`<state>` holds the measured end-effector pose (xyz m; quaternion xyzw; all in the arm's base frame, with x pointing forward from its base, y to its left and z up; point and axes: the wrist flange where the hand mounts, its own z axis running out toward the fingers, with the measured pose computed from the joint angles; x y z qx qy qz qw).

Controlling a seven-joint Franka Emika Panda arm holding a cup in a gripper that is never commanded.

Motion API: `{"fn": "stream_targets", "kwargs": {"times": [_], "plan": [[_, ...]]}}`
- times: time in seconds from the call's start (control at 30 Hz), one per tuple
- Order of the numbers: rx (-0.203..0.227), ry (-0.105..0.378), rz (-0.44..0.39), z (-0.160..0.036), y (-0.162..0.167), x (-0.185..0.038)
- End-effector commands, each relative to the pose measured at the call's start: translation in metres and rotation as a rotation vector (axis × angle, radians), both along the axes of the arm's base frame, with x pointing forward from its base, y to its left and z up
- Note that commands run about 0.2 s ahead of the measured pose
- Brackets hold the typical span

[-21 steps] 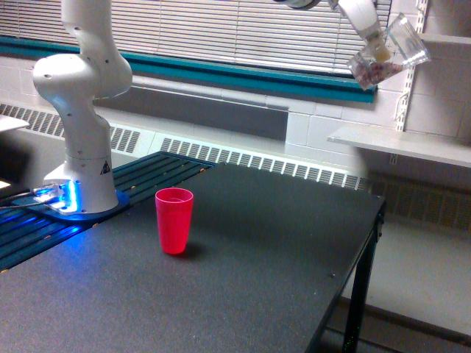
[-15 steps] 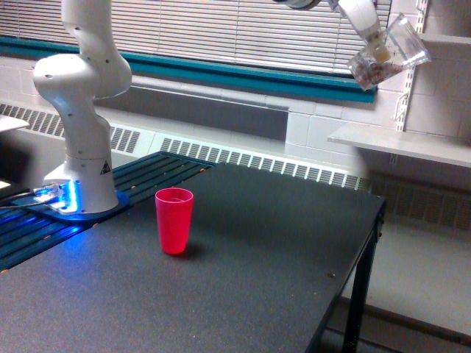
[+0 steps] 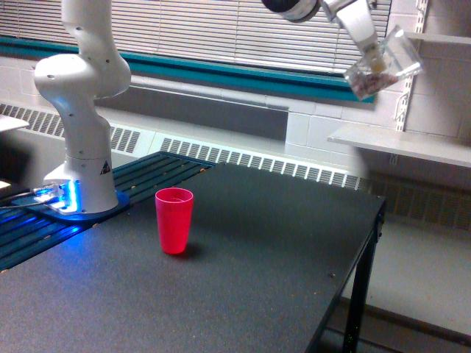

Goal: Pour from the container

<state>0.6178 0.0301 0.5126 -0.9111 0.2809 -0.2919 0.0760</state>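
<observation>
The gripper (image 3: 377, 57) sat high at about one o'clock in the exterior view, and its jaws were closed on the clear cup (image 3: 384, 66), pinching the wall of it near the middle. The cup was held tilted, its mouth raised toward the view's upper right and its base lower toward the left, so the reddish-brown and pale bits (image 3: 366, 79) lay settled in the low end; that lean seemed chosen to keep them from spilling during carriage. The container hung in the air in front of the window blinds (image 3: 221, 29) and above a wall shelf (image 3: 401, 143), well apart from the table. The red cup (image 3: 174, 220) stood upright on the black table (image 3: 257, 272) at about eight o'clock, open mouth up, near the arm's white base (image 3: 81, 147), most likely so it could receive the contents. Judged from that wide separation, no pouring had begun: the clear cup would have needed to come over the red cup's mouth and tip its rim downward.
</observation>
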Motion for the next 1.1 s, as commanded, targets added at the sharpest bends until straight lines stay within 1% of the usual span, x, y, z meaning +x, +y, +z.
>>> {"fn": "stream_targets", "kwargs": {"times": [0.03,0.1,0.2,0.37,0.4,0.5,0.6,0.7,0.73,0.8,0.9,0.93,1.0,1.03,1.07,1.1], "plan": [[-0.034,0.013,-0.012,-0.009,-0.016,-0.013],[-0.039,0.032,-0.012,-0.018,-0.021,-0.02],[-0.06,0.041,-0.027,-0.023,-0.024,-0.031],[-0.082,0.073,-0.049,-0.042,-0.035,-0.049],[-0.082,0.088,-0.047,-0.048,-0.038,-0.051],[-0.095,0.108,-0.043,-0.057,-0.046,-0.059],[-0.089,0.114,-0.051,-0.061,-0.05,-0.068],[-0.095,0.129,-0.064,-0.072,-0.051,-0.081],[-0.093,0.139,-0.059,-0.076,-0.054,-0.084],[-0.088,0.143,-0.056,-0.082,-0.055,-0.091],[-0.084,0.173,-0.051,-0.093,-0.061,-0.1],[-0.078,0.168,-0.04,-0.092,-0.058,-0.104],[-0.079,0.18,-0.034,-0.099,-0.056,-0.115],[-0.076,0.195,-0.019,-0.105,-0.056,-0.12],[-0.079,0.209,-0.015,-0.109,-0.058,-0.122],[-0.086,0.212,-0.01,-0.11,-0.059,-0.122]]}}
